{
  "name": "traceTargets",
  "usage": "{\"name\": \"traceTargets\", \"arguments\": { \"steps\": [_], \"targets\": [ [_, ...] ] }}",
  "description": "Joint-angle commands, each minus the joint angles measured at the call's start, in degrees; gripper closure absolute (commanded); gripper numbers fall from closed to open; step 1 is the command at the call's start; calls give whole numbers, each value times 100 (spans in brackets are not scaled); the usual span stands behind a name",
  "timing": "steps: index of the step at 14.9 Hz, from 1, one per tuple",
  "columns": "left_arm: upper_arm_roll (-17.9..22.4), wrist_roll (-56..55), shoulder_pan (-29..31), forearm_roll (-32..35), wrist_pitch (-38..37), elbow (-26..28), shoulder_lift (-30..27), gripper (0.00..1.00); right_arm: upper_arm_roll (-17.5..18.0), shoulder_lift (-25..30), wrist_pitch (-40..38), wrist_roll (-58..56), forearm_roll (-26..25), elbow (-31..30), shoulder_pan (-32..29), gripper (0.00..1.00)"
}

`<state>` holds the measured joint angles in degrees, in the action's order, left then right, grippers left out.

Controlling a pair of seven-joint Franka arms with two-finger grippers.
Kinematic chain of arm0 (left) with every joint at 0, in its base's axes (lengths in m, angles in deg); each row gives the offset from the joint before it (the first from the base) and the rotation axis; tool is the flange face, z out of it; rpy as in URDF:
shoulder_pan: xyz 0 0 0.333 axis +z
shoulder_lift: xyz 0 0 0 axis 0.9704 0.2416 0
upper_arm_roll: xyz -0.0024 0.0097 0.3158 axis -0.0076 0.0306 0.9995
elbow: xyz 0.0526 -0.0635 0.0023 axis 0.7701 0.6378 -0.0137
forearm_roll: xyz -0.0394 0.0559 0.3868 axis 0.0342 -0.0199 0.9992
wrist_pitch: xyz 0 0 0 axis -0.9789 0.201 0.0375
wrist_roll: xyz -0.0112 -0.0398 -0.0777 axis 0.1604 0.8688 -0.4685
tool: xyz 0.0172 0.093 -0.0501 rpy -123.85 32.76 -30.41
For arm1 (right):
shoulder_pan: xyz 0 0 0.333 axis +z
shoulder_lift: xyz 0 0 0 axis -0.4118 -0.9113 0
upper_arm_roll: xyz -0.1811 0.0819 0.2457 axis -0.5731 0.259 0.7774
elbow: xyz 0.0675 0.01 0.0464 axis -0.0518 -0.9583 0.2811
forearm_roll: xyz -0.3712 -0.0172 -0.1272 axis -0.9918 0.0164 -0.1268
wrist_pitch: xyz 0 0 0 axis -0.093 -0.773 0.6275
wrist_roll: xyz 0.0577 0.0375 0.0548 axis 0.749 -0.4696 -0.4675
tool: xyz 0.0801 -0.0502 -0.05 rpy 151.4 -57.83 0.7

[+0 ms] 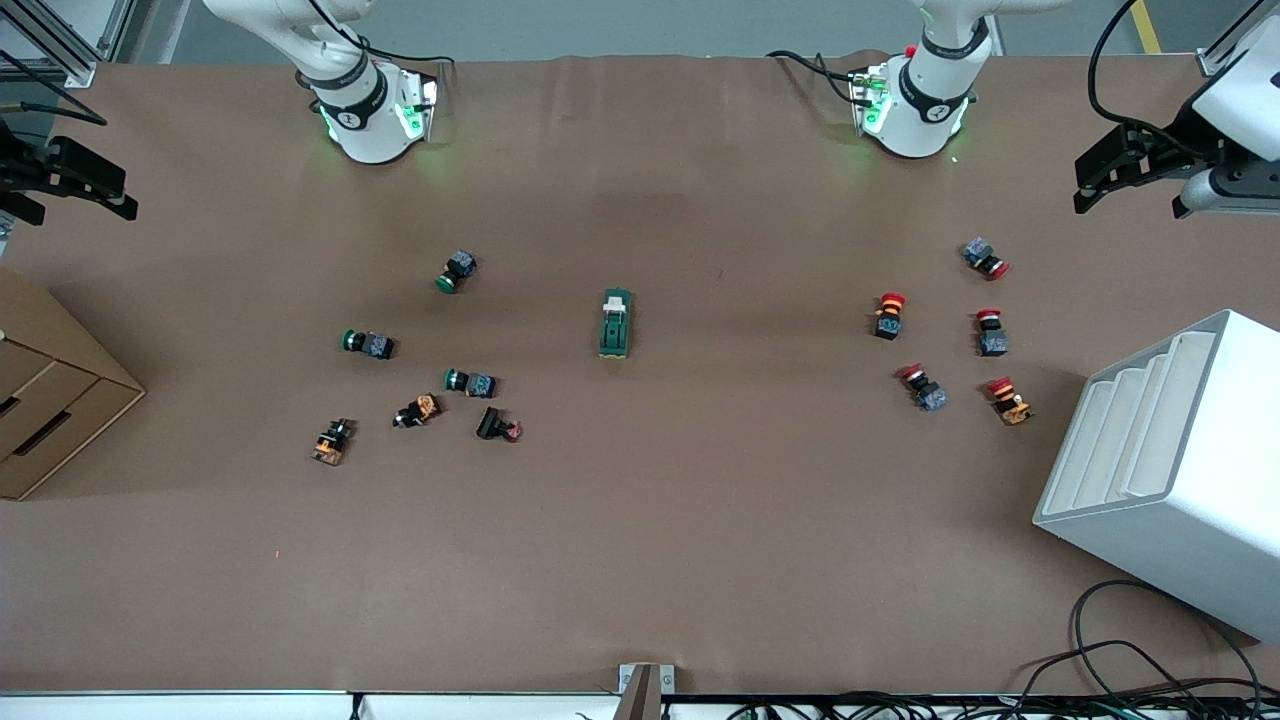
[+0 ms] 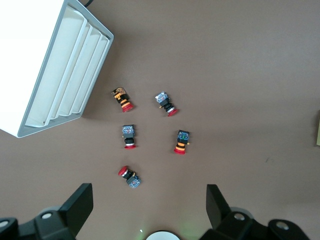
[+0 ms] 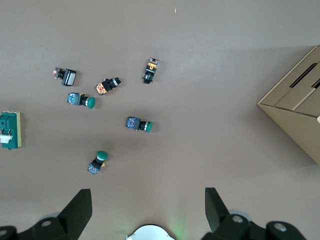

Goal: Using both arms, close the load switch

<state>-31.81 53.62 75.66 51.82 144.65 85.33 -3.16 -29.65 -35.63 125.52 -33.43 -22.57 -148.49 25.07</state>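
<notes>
The load switch [image 1: 615,324], a dark-green block with a white lever piece at the end farther from the front camera, lies flat at the table's middle. It also shows at the edge of the right wrist view [image 3: 10,130]. My left gripper [image 1: 1090,185] hangs open and empty, high over the left arm's end of the table, and several red buttons lie beneath it in the left wrist view [image 2: 148,200]. My right gripper [image 1: 120,193] hangs open and empty, high over the right arm's end [image 3: 147,202]. Both are well apart from the switch.
Several red push buttons [image 1: 938,330] lie toward the left arm's end, by a white slotted rack [image 1: 1170,460]. Green and orange push buttons [image 1: 425,370] lie toward the right arm's end, by a cardboard box [image 1: 50,400]. Cables [image 1: 1130,660] trail at the near edge.
</notes>
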Motion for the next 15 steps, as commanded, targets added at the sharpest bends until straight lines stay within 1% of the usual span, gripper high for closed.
{"name": "traceTargets", "arguments": {
  "steps": [1, 4, 6, 7, 8, 9, 10, 11, 12, 14, 15],
  "targets": [
    [-35, 61, 19, 108, -54, -102, 40, 0, 12, 175, 12, -49, -30, -181, -5, 0],
    [-35, 52, 1, 82, -45, -146, 57, 0, 12, 175, 12, -49, -30, -181, -5, 0],
    [-70, 43, -43, 11, -45, -452, 293, 0, 12, 175, 12, -49, -30, -181, -5, 0],
    [-140, 0, -86, -215, -28, -463, 338, 0, 12, 175, 12, -49, -30, -181, -5, 0],
    [-202, -53, -95, -635, 25, -463, 356, 0, 12, 175, 12, -49, -30, -181, -5, 0],
    [-255, -131, -96, -892, 147, -454, 443, 0, 12, 175, 12, -49, -30, -181, -5, 0],
    [-499, -332, -165, -903, 270, -437, 461, 0, 12, 175, 12, -49, -30, -181, -5, 0],
    [-806, -743, -209, -868, 367, -436, 488, 0, 12, 175, 12, -49, -30, -181, -5, 0],
    [-1026, -1270, -245, -772, 472, -428, 496, 0, 12, 175, 12, -49, -30, -181, -5, 0],
    [-1623, -2394, -385, -439, 709, -428, 645, 0, 12, 175, 12, -49, -30, -181, -5, 0],
    [-1852, -2852, -473, -237, 833, -419, 698, 0, 12, 175, 12, -49, -30, -181, -14, 0]
  ]
}}
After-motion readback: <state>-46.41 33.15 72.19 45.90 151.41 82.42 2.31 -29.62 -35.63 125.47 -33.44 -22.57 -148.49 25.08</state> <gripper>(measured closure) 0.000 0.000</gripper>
